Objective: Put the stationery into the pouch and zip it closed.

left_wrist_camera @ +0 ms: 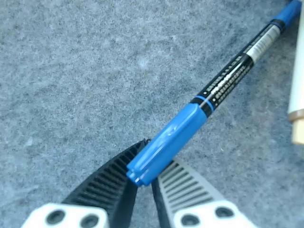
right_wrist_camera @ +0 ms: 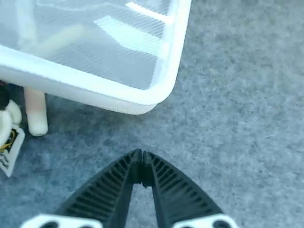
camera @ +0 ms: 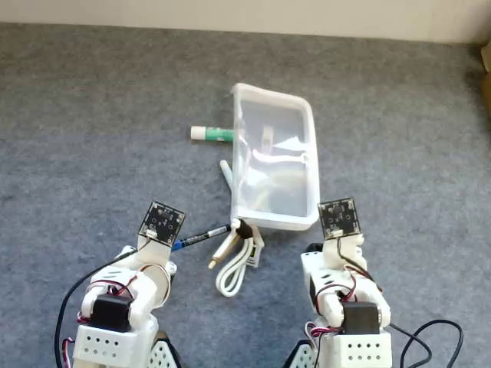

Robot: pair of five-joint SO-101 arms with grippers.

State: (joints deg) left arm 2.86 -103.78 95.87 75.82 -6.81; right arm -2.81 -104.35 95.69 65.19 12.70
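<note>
The grey, carpet-like table (camera: 92, 100) carries a translucent white pouch (camera: 275, 157) near its middle. At the pouch's 10 o'clock lies 1 green-and-white glue stick (camera: 211, 133), and at 8 o'clock, just beside the pouch's edge, lies 1 white pen (camera: 227, 176). At 7 o'clock, close together, are a blue marker (camera: 201, 236), a cream pen (camera: 222, 253) and a coiled white cable (camera: 234, 277).

White arms (camera: 142, 285) carry black servos (camera: 113, 311); right gripper (right_wrist_camera: 141, 156) is ribbed black.
</note>
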